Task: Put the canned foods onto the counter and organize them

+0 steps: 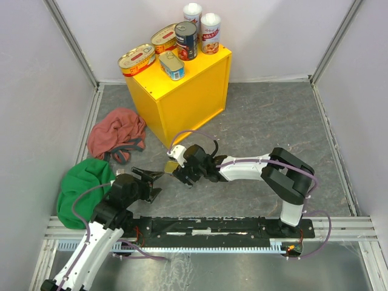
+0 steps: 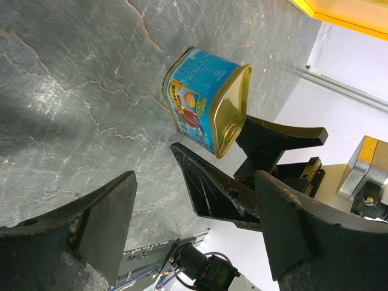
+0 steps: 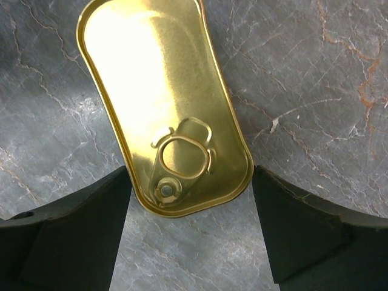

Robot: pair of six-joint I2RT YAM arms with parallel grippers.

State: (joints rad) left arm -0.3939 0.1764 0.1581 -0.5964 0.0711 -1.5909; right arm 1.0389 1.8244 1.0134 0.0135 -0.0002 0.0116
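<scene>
On the grey floor lies a rectangular gold tin (image 1: 172,165) with a blue label (image 2: 203,97), its pull-tab lid (image 3: 163,109) facing the right wrist camera. My right gripper (image 1: 176,162) (image 3: 191,203) is open, its fingers (image 3: 79,236) straddling the tin's near end with only slight gaps. My left gripper (image 1: 159,184) (image 2: 194,212) stands open and empty just left of the tin. The yellow counter (image 1: 182,103) carries two oval gold tins (image 1: 136,59), a blue rectangular tin (image 1: 171,65), a dark round can (image 1: 185,40) and two tall white-topped cans (image 1: 210,33).
A red cloth (image 1: 116,134) and a green cloth (image 1: 85,188) lie on the floor at the left. White walls close in the sides and back. The arms' mounting rail (image 1: 212,227) runs along the near edge.
</scene>
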